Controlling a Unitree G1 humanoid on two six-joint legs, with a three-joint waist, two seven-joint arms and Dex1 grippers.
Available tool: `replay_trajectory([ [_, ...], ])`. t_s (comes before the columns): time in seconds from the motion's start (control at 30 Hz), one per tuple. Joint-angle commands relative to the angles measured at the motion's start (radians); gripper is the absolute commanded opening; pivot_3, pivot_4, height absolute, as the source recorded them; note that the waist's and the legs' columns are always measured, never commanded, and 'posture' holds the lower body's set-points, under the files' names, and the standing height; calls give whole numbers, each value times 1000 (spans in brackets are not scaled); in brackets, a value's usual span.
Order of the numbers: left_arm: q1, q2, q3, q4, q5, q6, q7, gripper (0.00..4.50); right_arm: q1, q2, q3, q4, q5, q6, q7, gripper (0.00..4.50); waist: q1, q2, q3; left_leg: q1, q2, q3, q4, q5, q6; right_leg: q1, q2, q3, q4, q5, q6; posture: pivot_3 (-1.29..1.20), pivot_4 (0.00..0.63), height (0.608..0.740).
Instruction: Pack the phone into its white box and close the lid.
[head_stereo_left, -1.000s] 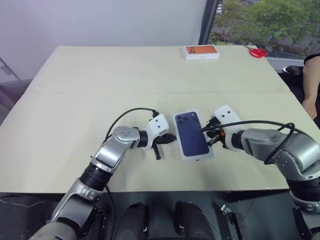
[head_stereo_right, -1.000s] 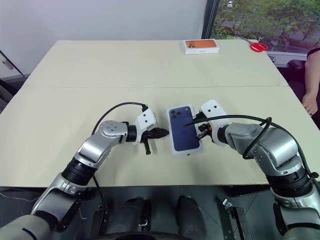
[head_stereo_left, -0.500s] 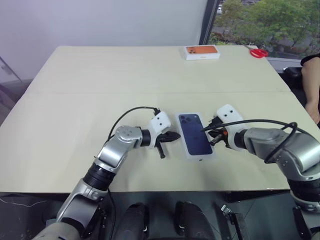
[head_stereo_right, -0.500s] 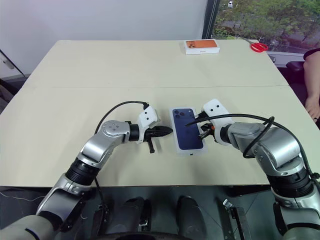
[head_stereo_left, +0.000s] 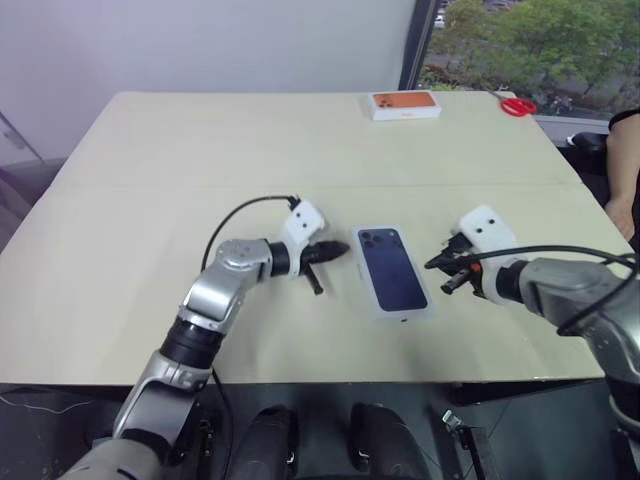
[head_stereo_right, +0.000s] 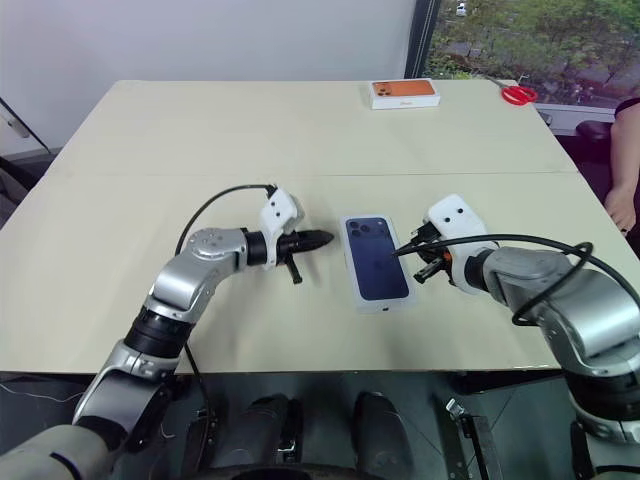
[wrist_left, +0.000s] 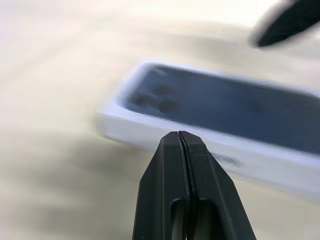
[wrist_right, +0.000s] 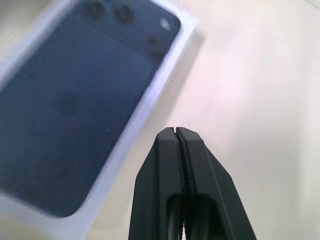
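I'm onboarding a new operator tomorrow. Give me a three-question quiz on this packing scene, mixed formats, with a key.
1. True or false: the lid lies between the left gripper and the right gripper.
2. Both grippers are: A) open B) shut C) shut on the lid.
3. Fill in: the box at the table's far edge bears an ______ picture.

Key: 1 true; 2 B; 3 orange.
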Motion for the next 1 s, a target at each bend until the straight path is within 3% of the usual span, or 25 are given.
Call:
replay_trajectory([
  [0.03, -83, -68, -21, 103, 46, -23, 80, 0, 46, 1, -20, -73, 26, -2, 32, 57, 2, 0, 0, 0, 0, 0, 0, 0, 0, 1, 0, 0, 0, 0, 0, 0, 150, 740],
  [0.23, -152, -119, -101, 271, 115, 10, 80, 0, 94, 77, -2, -93, 45, 72, -2, 57, -5, 0, 0, 1, 0, 0, 0, 0, 1, 1, 1, 0, 0, 0, 0, 0, 150, 740],
  [0.53, -123, -105, -143, 290, 145, 44, 51, 0, 116, 191, 0, -81, 15, 160, -82, 57, -3, -4, -6, 3, 2, -2, 0, 0, 1, 3, 2, 0, 0, 0, 0, 0, 150, 740],
  [0.63, -112, -98, -99, 281, 126, 15, 57, 0, 108, 199, -4, -91, 8, 154, -93, 57, -3, -4, -6, 4, 2, -2, 0, 0, 1, 4, 2, 0, 0, 0, 0, 0, 150, 740],
  [0.73, -55, -70, 123, 167, 9, -116, 107, 0, 119, 184, -61, -82, -122, -108, -125, 57, -9, -3, -5, 3, 2, -1, 0, -1, 1, 3, 0, 1, 0, 0, 0, 0, 150, 740],
  [0.83, 25, 23, 206, 81, -16, -183, 90, 0, 136, 186, -108, -31, -158, -225, -103, 57, -12, -3, -5, 0, 2, 0, -1, 0, 0, -4, 0, 2, 3, 0, 0, 0, 150, 740],
  [1.0, 154, 187, 370, 17, -100, -138, 70, 0, 129, 211, -183, 77, -150, -351, -43, 57, -2, -3, -5, 1, 2, 0, -1, 0, 0, -2, 2, 1, 2, 0, 0, 0, 150, 740],
])
